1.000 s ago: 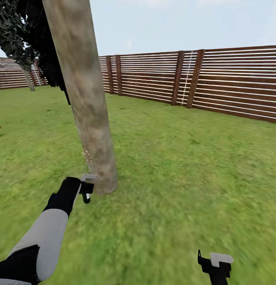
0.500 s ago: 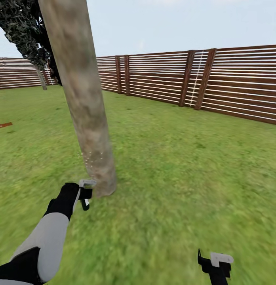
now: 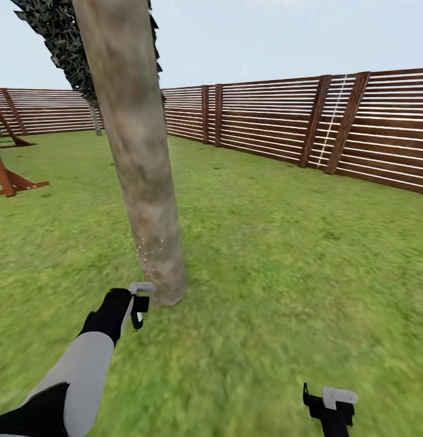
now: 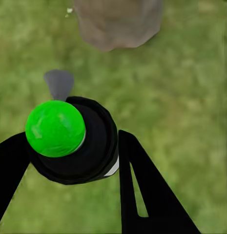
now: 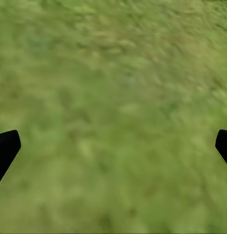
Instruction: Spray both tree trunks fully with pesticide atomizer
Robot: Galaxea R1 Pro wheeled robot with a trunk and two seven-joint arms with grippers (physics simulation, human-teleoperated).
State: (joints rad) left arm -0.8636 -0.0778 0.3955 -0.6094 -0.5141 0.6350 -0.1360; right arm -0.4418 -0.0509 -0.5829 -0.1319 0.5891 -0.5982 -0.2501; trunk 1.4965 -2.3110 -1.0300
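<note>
A thick, mottled grey-brown tree trunk leans up from the lawn close ahead. My left gripper hovers just short of its base, shut on the pesticide atomizer, a small black bottle whose top shows green in the left wrist view. The trunk's base lies just beyond the bottle there. Tiny whitish specks of pesticide dot the lower trunk. A second tree's trunk stands far back by the fence. My right gripper hangs low at the right, open over bare grass.
A brown slatted fence rings the lawn at the back and right. Red-brown wooden frame legs stand at the far left. Dark foliage hangs above the trunk. Grass stretches open to the right.
The whole view has swung: the fence slid right and the wooden frame came in at the left. My left gripper stays by the trunk's base holding the atomizer; specks still show there.
</note>
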